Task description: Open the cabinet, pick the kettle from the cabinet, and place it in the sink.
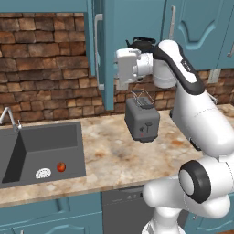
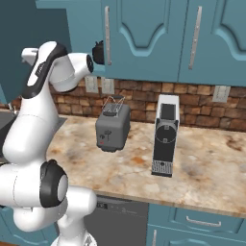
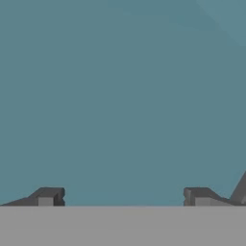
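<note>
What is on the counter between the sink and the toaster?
Nothing: in the left base view, only bare marbled counter lies between the sink and the toaster.

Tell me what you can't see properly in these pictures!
- The kettle: left base view, partly hidden behind the arm's wrist and gripper.
- Sink: left base view, cut off by the left edge.
- Two small things in the sink: too small to name.
</note>
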You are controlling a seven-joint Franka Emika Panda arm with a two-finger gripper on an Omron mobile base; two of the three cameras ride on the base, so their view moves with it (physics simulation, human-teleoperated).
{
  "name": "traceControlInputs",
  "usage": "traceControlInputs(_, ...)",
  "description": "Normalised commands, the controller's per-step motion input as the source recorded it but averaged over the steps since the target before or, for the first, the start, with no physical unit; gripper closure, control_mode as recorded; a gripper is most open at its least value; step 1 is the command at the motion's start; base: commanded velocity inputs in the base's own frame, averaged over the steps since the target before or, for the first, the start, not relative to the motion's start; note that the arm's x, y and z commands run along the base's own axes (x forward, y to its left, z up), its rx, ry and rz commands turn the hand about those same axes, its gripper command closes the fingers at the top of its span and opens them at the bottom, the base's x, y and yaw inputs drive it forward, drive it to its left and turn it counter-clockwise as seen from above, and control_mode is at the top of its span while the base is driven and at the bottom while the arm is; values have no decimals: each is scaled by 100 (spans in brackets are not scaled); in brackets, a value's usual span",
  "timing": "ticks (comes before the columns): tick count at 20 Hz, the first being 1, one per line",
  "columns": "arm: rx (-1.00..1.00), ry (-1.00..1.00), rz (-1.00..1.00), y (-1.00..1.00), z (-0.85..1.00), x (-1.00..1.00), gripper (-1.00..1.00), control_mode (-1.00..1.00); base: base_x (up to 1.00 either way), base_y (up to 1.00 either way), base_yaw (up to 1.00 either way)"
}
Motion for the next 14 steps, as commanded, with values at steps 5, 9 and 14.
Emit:
traceControlInputs(5, -10, 0, 0, -21, 0, 0, -100, -100, 0, 0, 0)
traceControlInputs(9, -13, 0, 0, -30, 6, -2, -100, -100, 0, 0, 0)
traceControlInputs(14, -18, -1, -2, -36, 6, -8, -100, -100, 0, 0, 0)
